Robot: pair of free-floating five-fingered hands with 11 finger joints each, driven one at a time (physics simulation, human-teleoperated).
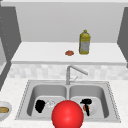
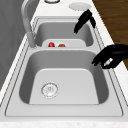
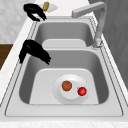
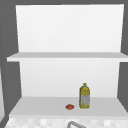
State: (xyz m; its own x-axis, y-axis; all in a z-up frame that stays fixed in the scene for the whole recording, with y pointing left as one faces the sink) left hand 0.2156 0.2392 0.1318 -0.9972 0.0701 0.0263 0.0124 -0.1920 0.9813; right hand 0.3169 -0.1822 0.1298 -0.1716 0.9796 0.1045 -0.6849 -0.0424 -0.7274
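The left hand (image 1: 40,106) hangs over the left basin (image 2: 67,82), fingers (image 2: 98,60) curled downward and holding nothing, near the drain (image 1: 50,103). The right hand (image 1: 86,103), fingers drooping loosely and holding nothing, hovers above the plate (image 3: 70,88) in the right basin, which carries an orange fruit (image 3: 66,85) and a red fruit (image 3: 82,91).
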